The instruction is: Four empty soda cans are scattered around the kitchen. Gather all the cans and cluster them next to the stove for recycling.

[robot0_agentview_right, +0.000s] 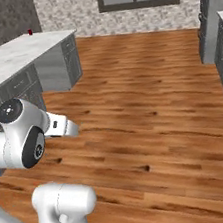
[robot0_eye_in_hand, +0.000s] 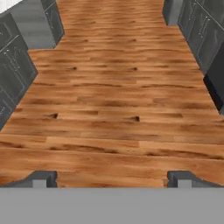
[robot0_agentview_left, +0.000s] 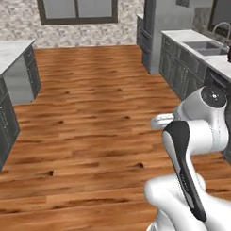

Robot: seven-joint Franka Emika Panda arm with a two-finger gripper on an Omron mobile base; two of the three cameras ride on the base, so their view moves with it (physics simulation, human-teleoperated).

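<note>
Item: tool (robot0_eye_in_hand: 112, 178). Seen in the hand view as two dark tips set wide apart near the bottom, nothing between them but bare wood floor (robot0_eye_in_hand: 113, 109). State: spread fully, carrying nothing. Pointed down and forward along the aisle between cabinet runs.

Item: soda can (robot0_agentview_right: 30, 31). One small red object standing upright at the far end of the left-hand desk (robot0_agentview_right: 9, 58), close to the back wall, in the right base view. Too small to read label or top; taken to be one of the four cans. The other cans cannot be placed from these pictures.

Item: stove. Not identifiable here; a dark appliance front (robot0_eye_in_hand: 215, 83) at the right edge of the hand view cannot be told apart from other fittings.

Item: sink (robot0_agentview_left: 205, 47) with faucet, set in the right-hand desk, left base view.

Item: window (robot0_agentview_left: 78, 8) in the far stone wall.

Governing relation: the red can lies well ahead and to the left of the tool, raised on the desk top while the tool looks at the floor. Long axis of the can vertical. Judgement: the search stage is under way; the base must close on that far left corner before any reach is possible.
</note>
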